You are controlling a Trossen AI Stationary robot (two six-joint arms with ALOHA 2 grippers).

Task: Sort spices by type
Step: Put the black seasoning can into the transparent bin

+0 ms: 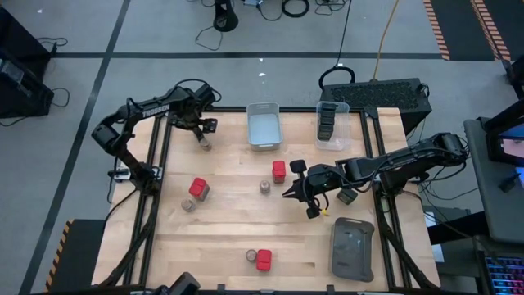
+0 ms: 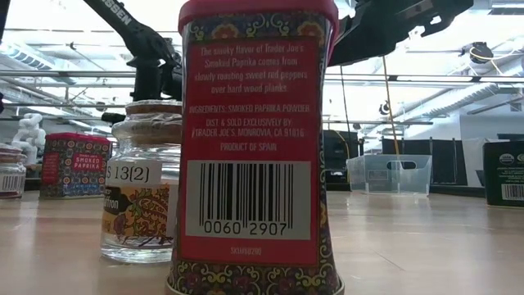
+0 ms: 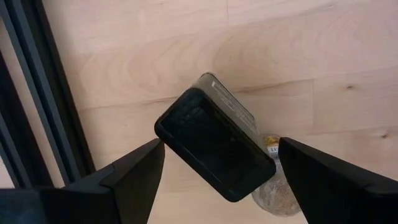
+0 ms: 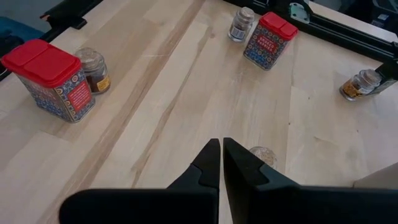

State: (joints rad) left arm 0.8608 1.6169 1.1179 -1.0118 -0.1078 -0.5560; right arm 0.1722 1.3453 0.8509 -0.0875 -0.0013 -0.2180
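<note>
Left wrist view: the left gripper (image 3: 217, 165) is seen with its fingers (image 3: 134, 171) spread wide on either side of a dark black container (image 3: 214, 146) standing upright beside a round jar (image 3: 273, 193) on the wooden surface (image 3: 155, 56), near its far left edge. Right gripper (image 4: 221, 163) fingers are pressed together, empty, over mid-surface, with red-capped tins (image 4: 53, 78) and jars (image 4: 93, 70) scattered around.

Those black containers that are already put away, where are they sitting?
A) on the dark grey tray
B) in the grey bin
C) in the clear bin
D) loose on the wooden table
C: from above, the dark black containers stand stacked inside the clear bin at the table's far edge, right of the grey bin.
</note>
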